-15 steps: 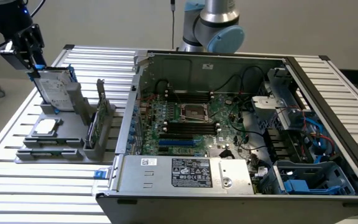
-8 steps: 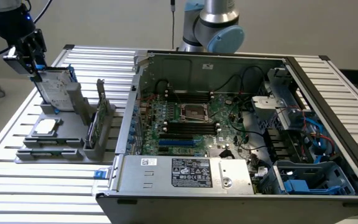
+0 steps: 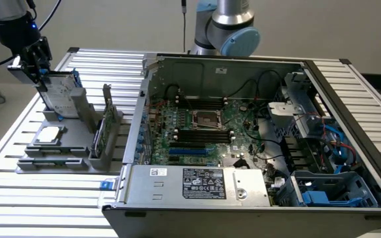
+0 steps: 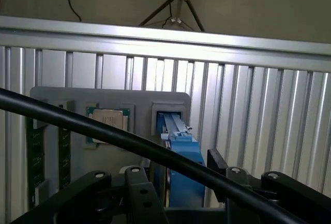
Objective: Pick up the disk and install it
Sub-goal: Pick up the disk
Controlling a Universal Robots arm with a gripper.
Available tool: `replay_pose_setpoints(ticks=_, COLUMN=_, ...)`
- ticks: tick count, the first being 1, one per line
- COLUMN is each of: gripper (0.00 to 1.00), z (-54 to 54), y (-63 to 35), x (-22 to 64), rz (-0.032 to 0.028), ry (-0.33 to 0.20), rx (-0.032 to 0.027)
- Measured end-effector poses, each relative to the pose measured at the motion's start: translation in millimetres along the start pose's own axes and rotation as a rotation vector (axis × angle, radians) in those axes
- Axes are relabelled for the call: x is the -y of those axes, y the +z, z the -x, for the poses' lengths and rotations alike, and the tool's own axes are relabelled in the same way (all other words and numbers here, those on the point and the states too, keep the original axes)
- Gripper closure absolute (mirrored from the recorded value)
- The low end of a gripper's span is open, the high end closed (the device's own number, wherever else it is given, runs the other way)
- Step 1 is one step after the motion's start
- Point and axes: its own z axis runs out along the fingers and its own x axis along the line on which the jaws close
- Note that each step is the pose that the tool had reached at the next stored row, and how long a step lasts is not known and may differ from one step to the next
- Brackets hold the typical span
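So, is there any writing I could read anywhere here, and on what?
Nothing can be read.
Disk: white label, print too small.
Power supply: white sticker and black label, print too small.
Chip: markings too blurred.

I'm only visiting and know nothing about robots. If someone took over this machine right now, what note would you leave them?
Gripper: open, down at the top end of the disk, not gripping it.
Disk: upright in its slot in the grey holder, at the exterior view's left, beside the open computer case.
Done: the gripper is at the disk.
Left: the disk is not yet picked up, and not yet installed in the case.
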Motion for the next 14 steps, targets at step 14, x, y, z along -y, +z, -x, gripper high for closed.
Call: replay_pose_setpoints(ticks=14, gripper=0.46, z=2.5, y=1.1, x=0.2, rz=0.0001, ry=0.006, rx=0.0)
